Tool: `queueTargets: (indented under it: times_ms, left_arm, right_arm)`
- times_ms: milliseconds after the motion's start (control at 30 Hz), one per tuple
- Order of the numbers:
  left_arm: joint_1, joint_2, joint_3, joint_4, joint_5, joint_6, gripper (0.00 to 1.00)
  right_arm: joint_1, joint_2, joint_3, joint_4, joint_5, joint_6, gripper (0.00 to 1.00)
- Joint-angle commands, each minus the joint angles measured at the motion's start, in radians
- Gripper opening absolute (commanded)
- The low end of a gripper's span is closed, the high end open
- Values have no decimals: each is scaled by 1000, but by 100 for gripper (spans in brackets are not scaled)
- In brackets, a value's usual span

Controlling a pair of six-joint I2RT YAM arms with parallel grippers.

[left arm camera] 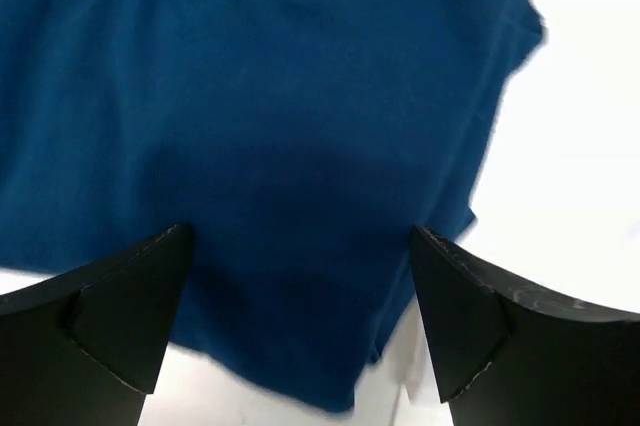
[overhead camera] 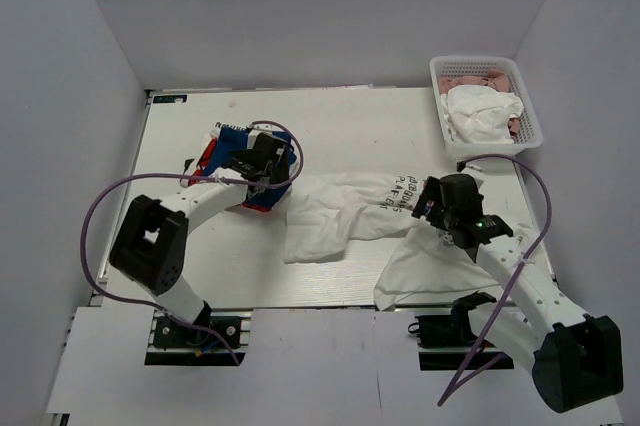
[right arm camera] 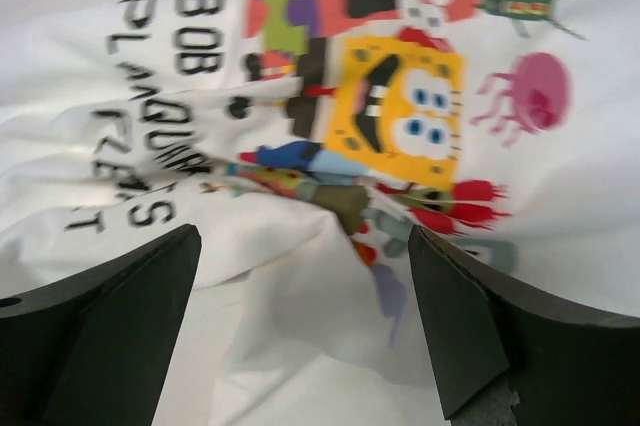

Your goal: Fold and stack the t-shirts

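the left claw [overhead camera: 260, 162] sits over the folded blue t-shirt [overhead camera: 228, 138] at the back left of the counter [overhead camera: 350, 121]; in the left wrist view its two fingers [left arm camera: 130, 311] stand wide apart, and the blue t-shirt [left arm camera: 250, 96] fills the gap between them and spreads well past both tips; nothing is pinched; whether the tips touch the cloth i cannot tell; the shirt's right edge gives way to bare counter [left arm camera: 590, 146] on that side; a sliver of the red t-shirt [overhead camera: 205, 157] shows under the blue one at its left edge, so the two lie as one pile.

the right claw [overhead camera: 436, 197] hangs over the white t-shirt [overhead camera: 340, 211], which lies crumpled and unfolded across the middle and near right of the counter, just beside the blue pile; the right wrist view shows its fingers [right arm camera: 110, 316] spread apart with the cartoon print [right arm camera: 400, 96] straight ahead of the gap and the black lettering [right arm camera: 150, 126] off to the left; a rumpled fold of white cloth lies between the tips, not gripped.

a white basket [overhead camera: 530, 111] at the back right corner holds more white cloth [overhead camera: 480, 111].
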Motion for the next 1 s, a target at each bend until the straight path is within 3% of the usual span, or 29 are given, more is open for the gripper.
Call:
queueTargets:
  times_ms: [0, 233, 333, 533, 833, 967]
  left_arm:
    - [46, 75, 48, 43, -36, 0, 100]
    - [167, 255, 123, 44, -27, -23, 100]
    - [218, 266, 123, 173, -4, 61, 100]
    - [321, 382, 246, 209, 16, 199, 100]
    - [450, 639, 572, 154, 50, 323, 100]
    - [477, 741, 860, 7, 73, 337, 100]
  right_arm:
    - [-1, -34, -32, 156, -167, -98, 90]
    - [1, 3, -17, 182, -201, -95, 90]
    - [1, 21, -20, 215, -201, -101, 90]
    - [-1, 27, -22, 228, -125, -109, 90]
    - [-1, 59, 7, 228, -95, -129, 90]
    - [-1, 52, 0, 213, -80, -136, 90]
